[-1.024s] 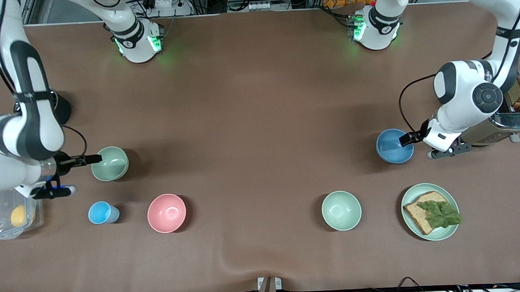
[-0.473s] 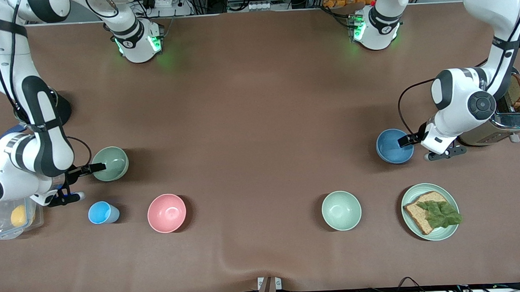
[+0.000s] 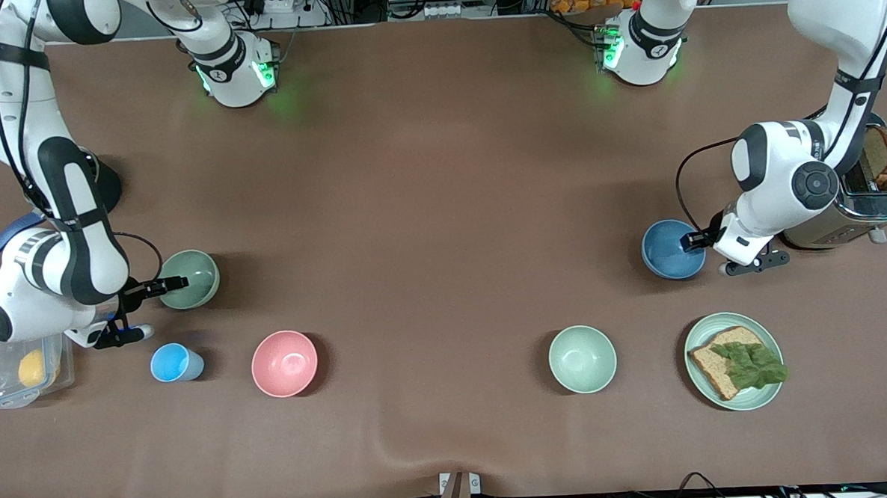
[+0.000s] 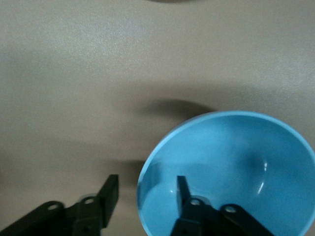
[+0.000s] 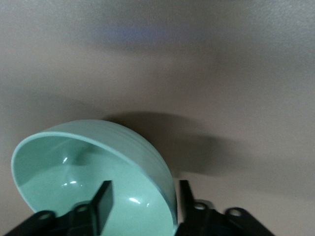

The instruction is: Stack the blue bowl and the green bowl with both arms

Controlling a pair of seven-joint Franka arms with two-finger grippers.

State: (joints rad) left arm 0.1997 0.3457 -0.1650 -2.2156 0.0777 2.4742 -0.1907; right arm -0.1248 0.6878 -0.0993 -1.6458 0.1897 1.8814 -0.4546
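The blue bowl [image 3: 668, 251] stands upright on the table near the left arm's end, beside the toaster. My left gripper [image 3: 693, 241] is open astride its rim; in the left wrist view [image 4: 147, 182] one finger is inside the blue bowl [image 4: 231, 162] and one outside. The sage green bowl [image 3: 190, 278] stands near the right arm's end. My right gripper [image 3: 174, 282] is open astride its rim; in the right wrist view [image 5: 144, 186] one finger is inside the green bowl [image 5: 74, 172] and one outside.
A sky-blue cup [image 3: 175, 362] and a pink bowl [image 3: 284, 363] stand nearer the front camera than the green bowl. A mint bowl [image 3: 582, 359] and a plate [image 3: 763, 392] with bread and lettuce lie nearer than the blue bowl. A toaster [image 3: 872, 196] and a clear container [image 3: 0, 380] sit at the table's ends.
Both grippers have come down and closed in on their bowls' rims. The right arm's wrist swung toward the table's middle. Neither bowl has moved.
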